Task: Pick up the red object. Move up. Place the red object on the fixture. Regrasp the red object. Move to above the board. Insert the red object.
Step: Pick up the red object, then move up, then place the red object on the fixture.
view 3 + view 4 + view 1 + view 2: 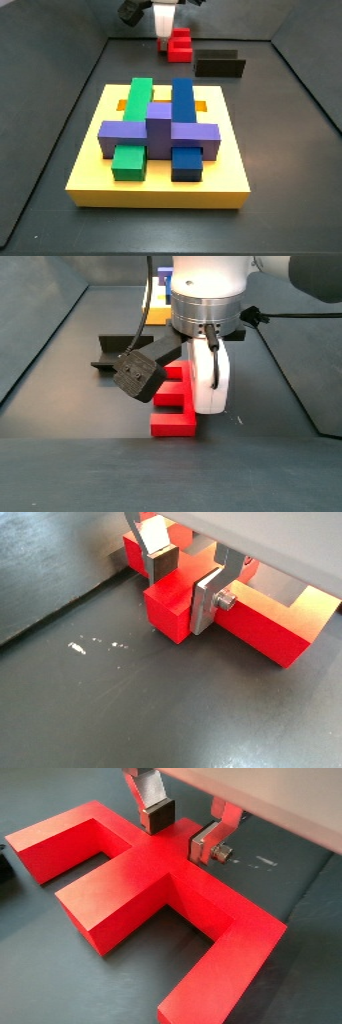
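The red object (274, 622) lies flat on the dark floor, and both wrist views show it as a branched piece with several limbs (134, 893). My gripper (183, 580) is down over it, its two fingers on either side of one narrow limb. One silver finger (207, 600) lies flush against the limb's side and the other dark pad (158, 816) sits at the opposite side, so the jaws look shut on it. In a side view the red object (177, 42) lies well behind the fixture (221, 66). The yellow board (94, 165) is nearer that camera.
Green, blue and purple blocks (158, 125) stand in the board's slots. The fixture (118, 351) also shows beside the arm, with a black camera mount (138, 374) hanging off the wrist. Dark walls (297, 75) close in the floor at the sides.
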